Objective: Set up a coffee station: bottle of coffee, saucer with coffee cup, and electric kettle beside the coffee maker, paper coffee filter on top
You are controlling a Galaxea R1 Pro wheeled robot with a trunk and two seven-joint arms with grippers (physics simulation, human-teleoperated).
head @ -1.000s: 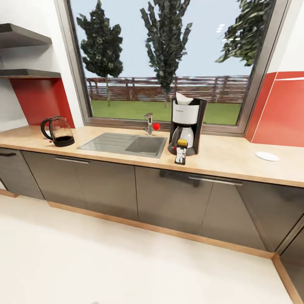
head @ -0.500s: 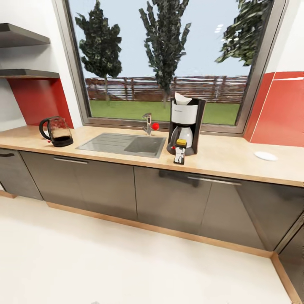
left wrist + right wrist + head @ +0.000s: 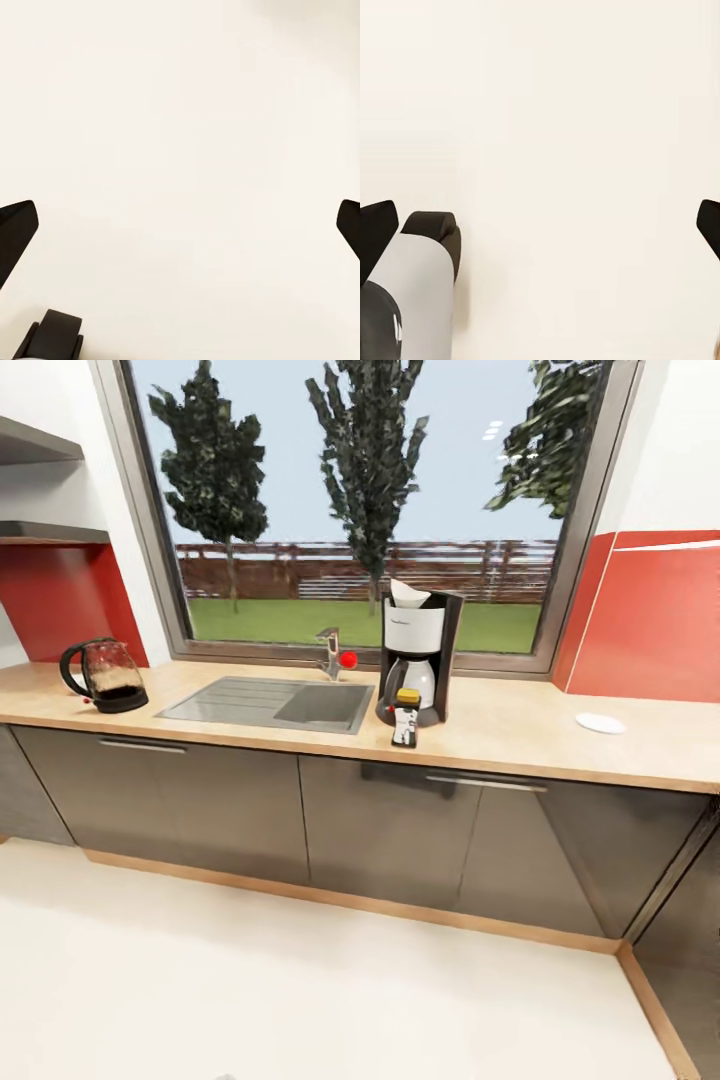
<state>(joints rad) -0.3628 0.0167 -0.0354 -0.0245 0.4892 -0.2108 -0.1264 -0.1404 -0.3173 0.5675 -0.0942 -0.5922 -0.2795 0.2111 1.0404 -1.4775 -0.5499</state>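
On the bench (image 3: 520, 735) stood the coffee maker (image 3: 418, 656), its label unreadable, coffee bottle (image 3: 405, 717) touching its front, kettle (image 3: 104, 674) and saucer (image 3: 601, 723) well apart; left end effector (image 3: 180, 225) and right end effector (image 3: 540, 225) gaped wide, empty.

I see a wide window (image 3: 370, 510) behind the counter (image 3: 520, 725), with trees and a fence outside. A steel sink (image 3: 268, 703) is set into the counter, with a faucet (image 3: 330, 652) at its far edge. Dark cabinet doors (image 3: 400, 830) run below. Wall shelves (image 3: 45, 535) hang at far left. The floor (image 3: 300, 990) is pale.
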